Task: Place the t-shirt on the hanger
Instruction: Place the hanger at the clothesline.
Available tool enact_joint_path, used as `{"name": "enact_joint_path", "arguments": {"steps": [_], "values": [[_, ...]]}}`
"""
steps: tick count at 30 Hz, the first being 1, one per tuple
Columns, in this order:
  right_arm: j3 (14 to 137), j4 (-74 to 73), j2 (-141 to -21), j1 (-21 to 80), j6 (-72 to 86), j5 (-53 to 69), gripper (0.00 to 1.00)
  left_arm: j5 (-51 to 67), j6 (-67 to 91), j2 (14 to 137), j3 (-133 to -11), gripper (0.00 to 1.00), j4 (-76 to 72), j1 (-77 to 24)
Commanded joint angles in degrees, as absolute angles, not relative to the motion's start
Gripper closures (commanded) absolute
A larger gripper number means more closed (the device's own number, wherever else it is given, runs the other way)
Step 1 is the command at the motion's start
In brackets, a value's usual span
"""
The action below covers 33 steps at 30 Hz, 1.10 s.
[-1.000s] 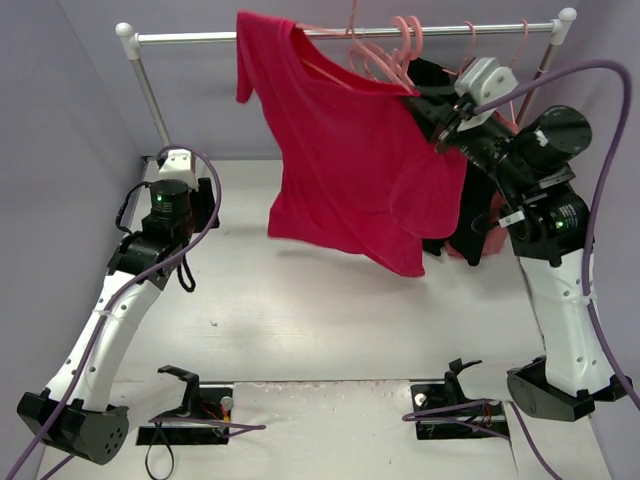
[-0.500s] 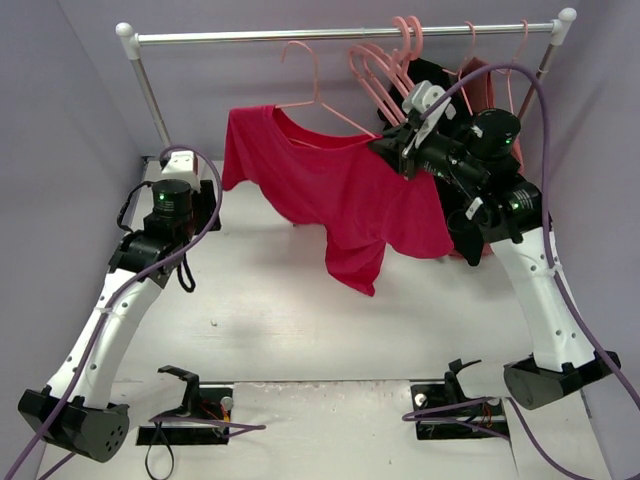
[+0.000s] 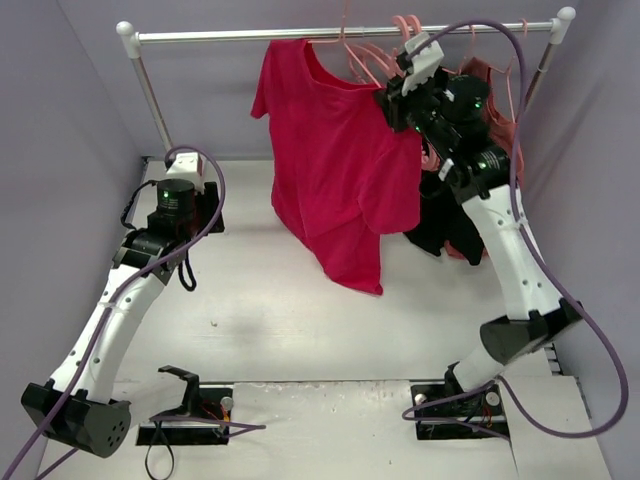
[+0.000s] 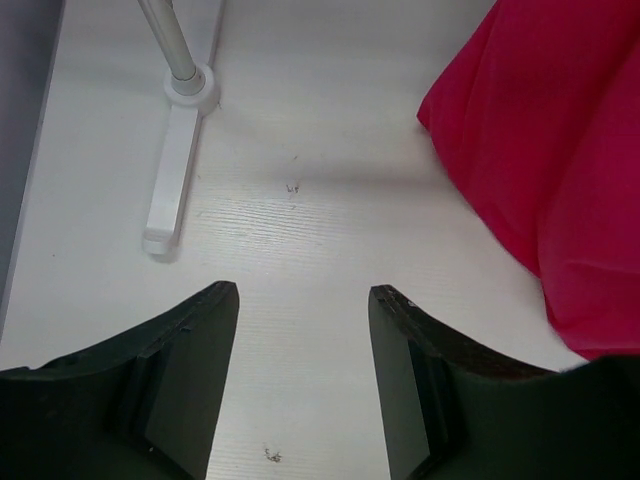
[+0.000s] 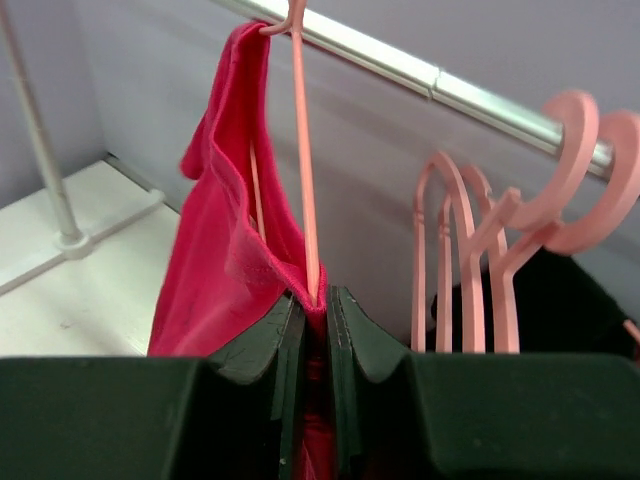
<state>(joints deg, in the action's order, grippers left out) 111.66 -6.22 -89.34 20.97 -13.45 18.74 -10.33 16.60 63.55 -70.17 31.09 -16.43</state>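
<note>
Pinching my right hand [image 5: 315,300] shut on the bright crimson-pink fabric t-shirt [image 3: 335,170] and the thin light-pink triangular hanger [image 5: 303,150] inside its shoulder, so both are hanging together at the silver metal rail [image 3: 300,34]; my left hand [image 4: 302,292] is idling open over the white desk [image 4: 300,220].

Pale lilac-grey walls [image 3: 60,120] box in a white wood-grain counter [image 3: 300,310] on three sides, chrome clothes rail [image 3: 200,37] with white corner joints runs across the back, one white foot [image 4: 170,170] of it flat on the counter, light soft and even, shadows faint.
</note>
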Motion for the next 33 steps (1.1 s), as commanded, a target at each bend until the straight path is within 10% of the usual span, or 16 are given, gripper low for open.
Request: {"name": "enact_joint_path", "arguments": {"steps": [1,23,26,30,33], "values": [[116.8,1.3,-92.2,20.7,-10.1,10.5,1.0,-10.0,17.1,62.9,-72.1,0.46,29.5,-16.0],[102.6,-0.6,-88.1,20.6,-4.4,3.4,0.91,-7.7,17.8,62.4,-72.2,0.46,31.3,-16.0],[99.1,1.6,-84.7,20.7,-4.2,4.2,0.73,-7.2,18.0,62.6,-73.1,0.46,32.2,-16.0],[94.7,4.1,-79.4,20.7,-4.7,6.1,0.16,-7.0,18.0,62.6,-73.9,0.45,33.0,-16.0],[89.2,6.0,-71.4,20.5,-5.1,3.3,0.0,-7.1,17.7,62.2,-74.7,0.45,35.3,-16.0]]}}
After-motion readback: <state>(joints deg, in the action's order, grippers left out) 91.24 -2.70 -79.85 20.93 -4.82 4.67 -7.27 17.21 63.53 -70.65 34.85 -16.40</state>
